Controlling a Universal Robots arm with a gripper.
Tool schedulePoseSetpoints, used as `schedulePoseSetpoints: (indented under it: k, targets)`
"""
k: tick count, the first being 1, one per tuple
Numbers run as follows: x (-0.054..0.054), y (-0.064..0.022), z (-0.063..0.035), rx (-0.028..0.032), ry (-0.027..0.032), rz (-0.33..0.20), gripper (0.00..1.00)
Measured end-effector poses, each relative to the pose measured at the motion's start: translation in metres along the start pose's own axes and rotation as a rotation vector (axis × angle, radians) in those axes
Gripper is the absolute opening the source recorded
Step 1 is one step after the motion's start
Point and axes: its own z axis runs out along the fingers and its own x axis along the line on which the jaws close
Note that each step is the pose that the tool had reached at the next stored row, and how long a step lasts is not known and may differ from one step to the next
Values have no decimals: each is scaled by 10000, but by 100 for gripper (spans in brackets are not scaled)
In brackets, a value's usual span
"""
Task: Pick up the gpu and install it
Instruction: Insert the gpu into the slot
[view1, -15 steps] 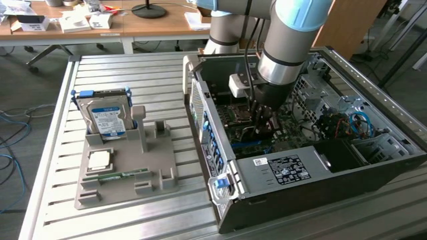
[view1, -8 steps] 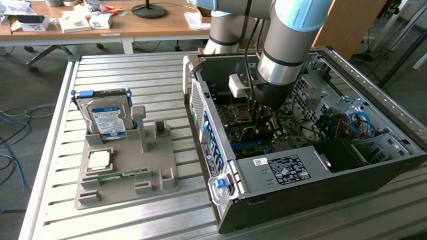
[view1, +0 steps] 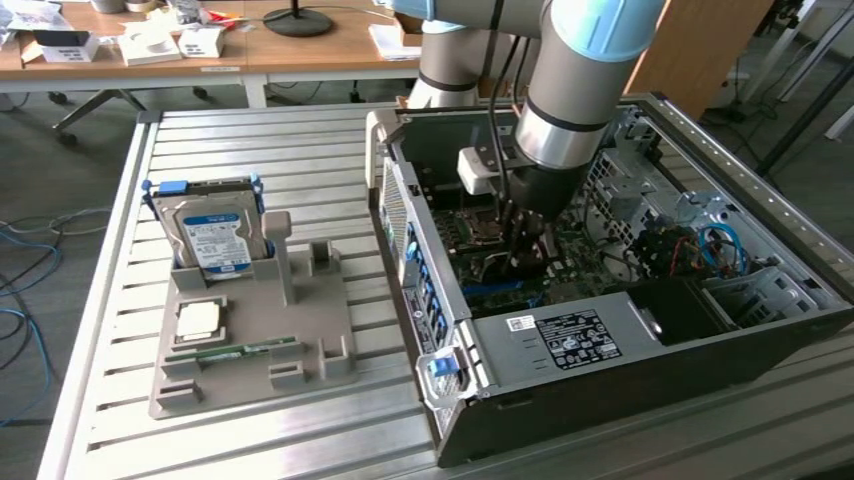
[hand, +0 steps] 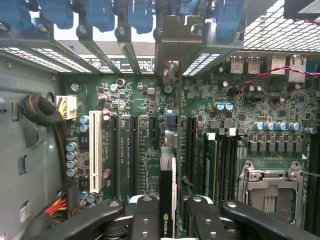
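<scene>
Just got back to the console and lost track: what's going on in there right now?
The arm has reached down into the open computer case, and its claw is shut on the gpu, held edge-on just above the motherboard and its expansion slots. The card's metal bracket lines up with the rear slot openings. Whether it is fully seated cannot be told. Outside, the hard drive stands in the grey holder on the table.
</scene>
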Motion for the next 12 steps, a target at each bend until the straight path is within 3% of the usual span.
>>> schedulePoseSetpoints:
  k: [6,12]
  targets:
    - [0,2,2,8,-54,0,26]
    - [1,2,14,8,-55,-1,26]
